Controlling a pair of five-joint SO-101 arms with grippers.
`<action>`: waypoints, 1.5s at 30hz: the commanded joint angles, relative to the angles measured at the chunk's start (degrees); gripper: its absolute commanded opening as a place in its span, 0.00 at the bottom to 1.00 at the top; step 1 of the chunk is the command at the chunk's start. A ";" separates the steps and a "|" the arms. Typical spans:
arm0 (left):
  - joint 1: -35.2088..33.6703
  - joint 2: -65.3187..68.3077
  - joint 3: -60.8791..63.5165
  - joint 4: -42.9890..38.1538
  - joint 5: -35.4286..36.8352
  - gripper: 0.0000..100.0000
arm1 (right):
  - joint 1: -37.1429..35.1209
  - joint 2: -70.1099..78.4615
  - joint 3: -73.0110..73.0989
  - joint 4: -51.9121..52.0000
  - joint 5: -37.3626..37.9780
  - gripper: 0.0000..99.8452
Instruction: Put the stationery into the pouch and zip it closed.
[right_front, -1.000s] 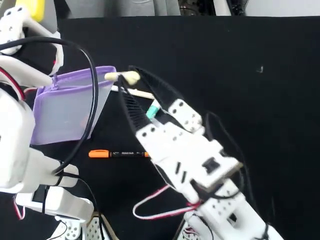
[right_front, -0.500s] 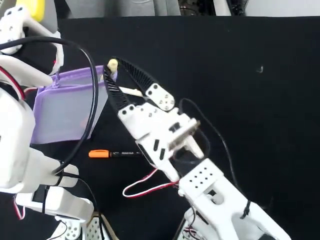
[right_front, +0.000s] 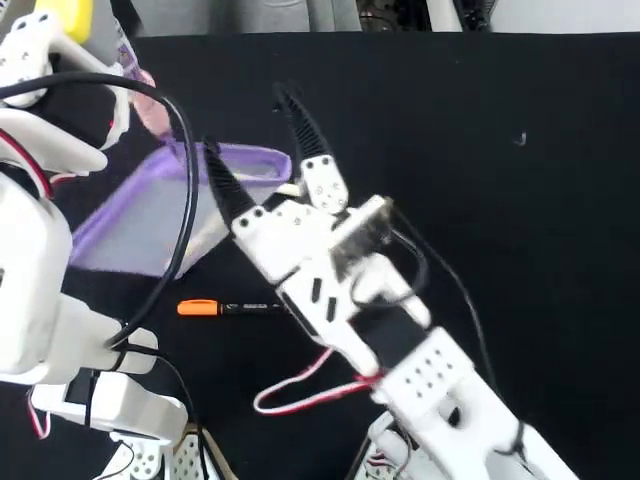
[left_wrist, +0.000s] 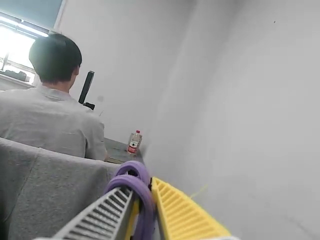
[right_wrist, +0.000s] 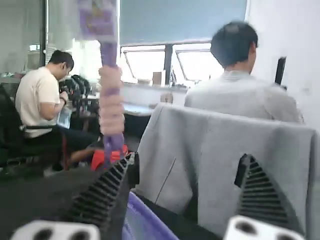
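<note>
Tool status: the right tool (right_front: 245, 122) has its two black fingers spread wide and holds nothing. It hangs above the far edge of the purple pouch (right_front: 150, 215), with one finger over the pouch and the other past it. The left tool (left_wrist: 141, 186) is clamped on a purple loop of the pouch (grey jaw on one side, yellow on the other). That end is lifted off the desk (right_front: 500, 150), so the pouch slopes up toward the left arm. An orange pen (right_front: 235, 308) lies flat on the desk near the pouch's near edge, outside it. A pale stick (right_front: 288, 188) shows at the pouch's corner under the right tool; I cannot tell whether it is in or out. A pale pen-like item shows through the pouch's clear side, near its right edge. Judgement: loading is partway at best. At least the orange pen is left to go in, and the zip looks open, so the closing step is not yet done.
</note>
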 joint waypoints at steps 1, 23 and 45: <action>-0.22 -1.32 -1.27 -1.14 0.18 0.03 | 2.90 -12.26 -4.00 5.45 4.04 0.31; -18.68 -1.32 -1.36 -1.14 0.53 0.03 | -2.90 -25.10 10.86 50.46 26.81 0.31; -18.68 -1.41 -1.27 -1.14 0.26 0.03 | -14.95 22.02 1.01 42.64 37.80 0.31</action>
